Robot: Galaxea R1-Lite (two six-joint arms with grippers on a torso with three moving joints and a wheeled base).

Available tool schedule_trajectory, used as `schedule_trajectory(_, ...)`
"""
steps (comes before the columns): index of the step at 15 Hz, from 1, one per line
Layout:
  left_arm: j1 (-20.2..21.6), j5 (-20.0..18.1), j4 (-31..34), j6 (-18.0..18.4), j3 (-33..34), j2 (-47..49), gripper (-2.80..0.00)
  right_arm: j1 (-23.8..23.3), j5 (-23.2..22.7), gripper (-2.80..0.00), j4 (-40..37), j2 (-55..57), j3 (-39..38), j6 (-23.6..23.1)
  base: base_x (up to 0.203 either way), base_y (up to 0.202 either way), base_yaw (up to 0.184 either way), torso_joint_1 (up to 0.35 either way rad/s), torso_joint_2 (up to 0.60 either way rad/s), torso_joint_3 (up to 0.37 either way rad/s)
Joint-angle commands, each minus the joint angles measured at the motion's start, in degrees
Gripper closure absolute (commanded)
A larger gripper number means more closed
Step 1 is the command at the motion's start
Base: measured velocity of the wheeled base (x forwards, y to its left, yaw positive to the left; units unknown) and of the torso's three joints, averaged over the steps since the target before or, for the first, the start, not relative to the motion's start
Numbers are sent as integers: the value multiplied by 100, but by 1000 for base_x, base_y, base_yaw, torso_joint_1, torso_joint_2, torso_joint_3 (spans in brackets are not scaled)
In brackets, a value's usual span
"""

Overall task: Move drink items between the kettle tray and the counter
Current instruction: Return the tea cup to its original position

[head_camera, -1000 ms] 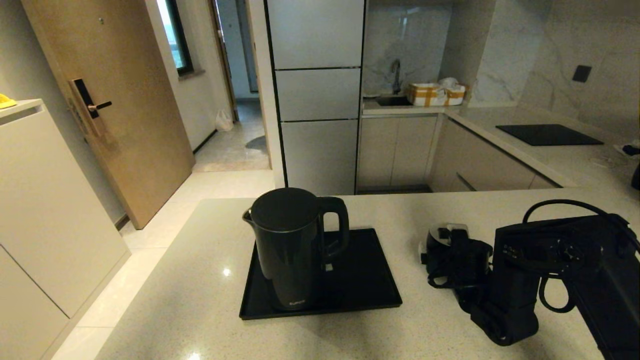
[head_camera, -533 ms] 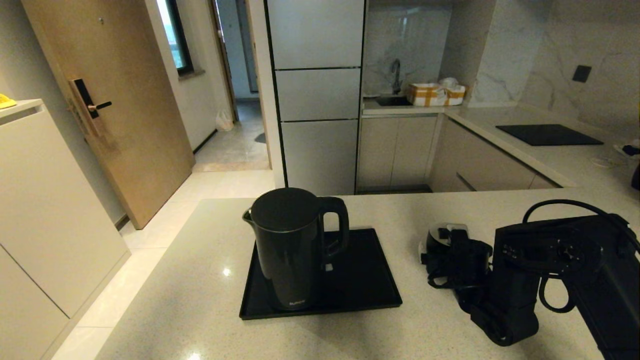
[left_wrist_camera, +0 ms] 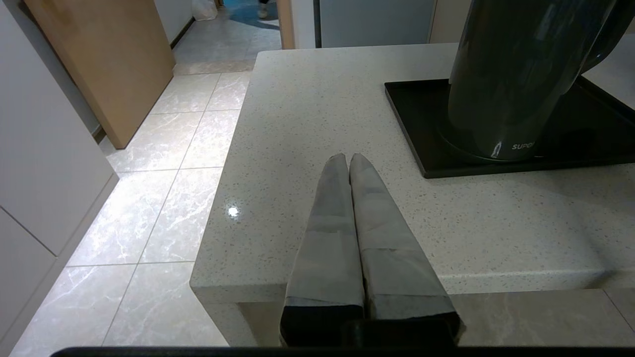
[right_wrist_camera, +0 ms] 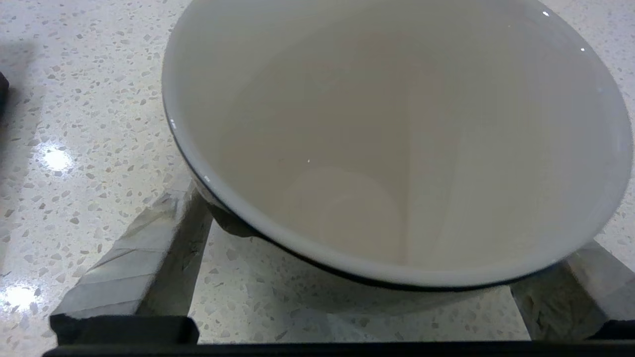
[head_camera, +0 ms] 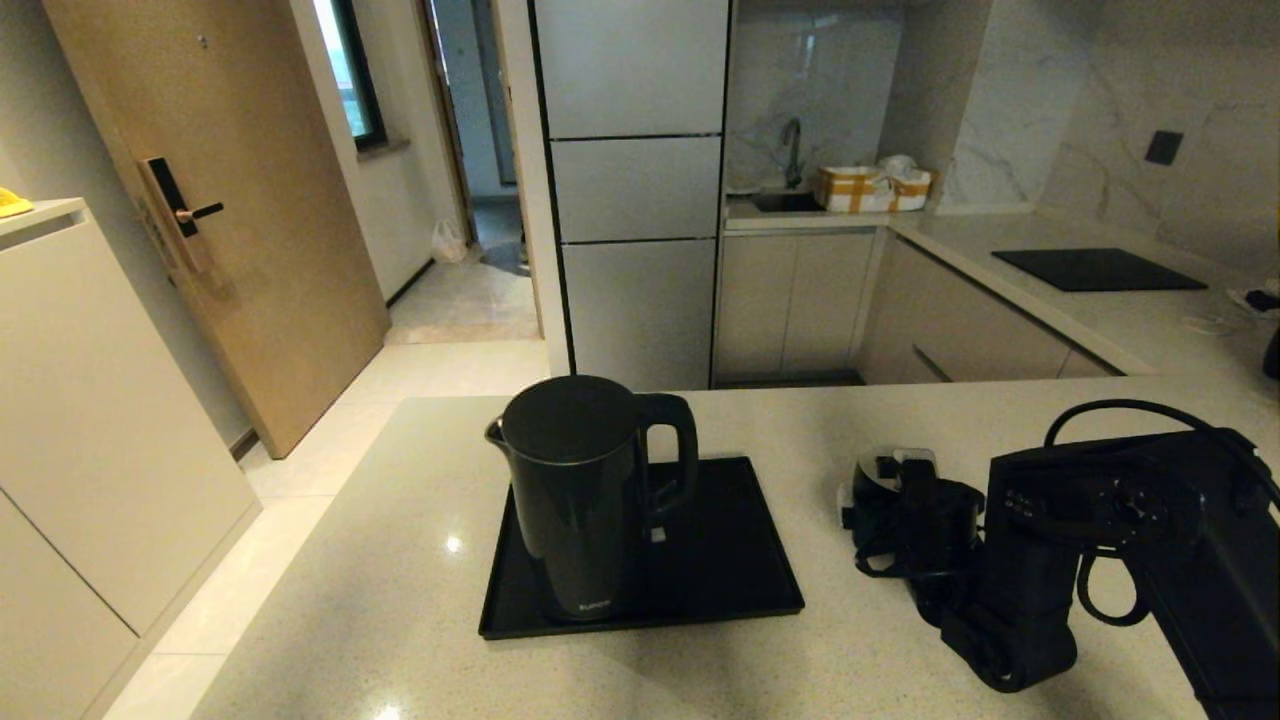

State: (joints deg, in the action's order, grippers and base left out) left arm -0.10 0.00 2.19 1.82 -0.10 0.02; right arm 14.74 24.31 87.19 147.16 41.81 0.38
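The black kettle (head_camera: pixel 585 500) stands on the round base at the left of the black kettle tray (head_camera: pixel 730 560), handle to the right; the left wrist view shows the kettle (left_wrist_camera: pixel 511 84) too. The small black cup (head_camera: pixel 878 470), white inside (right_wrist_camera: pixel 397 148), stands on the beige counter (head_camera: pixel 400 600) right of the tray. My right gripper (head_camera: pixel 905 490) straddles the cup, a finger (right_wrist_camera: pixel 163 238) against each side of its wall. My left gripper (left_wrist_camera: pixel 346 157) is shut and empty over the counter's near left corner.
A black cooktop panel (head_camera: pixel 1098 268) lies on the far right counter run. The counter's left edge drops to the tiled floor (left_wrist_camera: pixel 149 188). A wooden door (head_camera: pixel 230 200) and grey cabinets (head_camera: pixel 635 190) stand beyond.
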Motion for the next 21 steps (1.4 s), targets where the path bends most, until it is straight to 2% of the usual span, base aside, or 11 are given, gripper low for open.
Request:
schedule_trajectory(1, 1, 0, 0, 3, 1, -2, 0, 3, 30, -280, 48, -12, 2, -4, 0, 0, 0, 0, 0, 0)
schedule_trajectory(2, 1, 0, 0, 3, 1, -2, 0, 3, 30, 0, 48, -4, 2, -3, 0, 0, 0, 0, 0, 0)
schedule_trajectory(12, 1, 0, 0, 3, 1, -2, 0, 17, 1, 0, 48, -241, -132, -3, 0, 0, 0, 0, 0, 0)
schedule_trajectory(16, 1, 0, 0, 3, 1, -2, 0, 244, 29, 0, 48, -510, -347, 14, 0, 0, 0, 0, 0, 0)
schedule_trajectory(21, 1, 0, 0, 3, 1, -2, 0, 792, 233, 0, 48, -645, -446, 50, 0, 0, 0, 0, 0, 0)
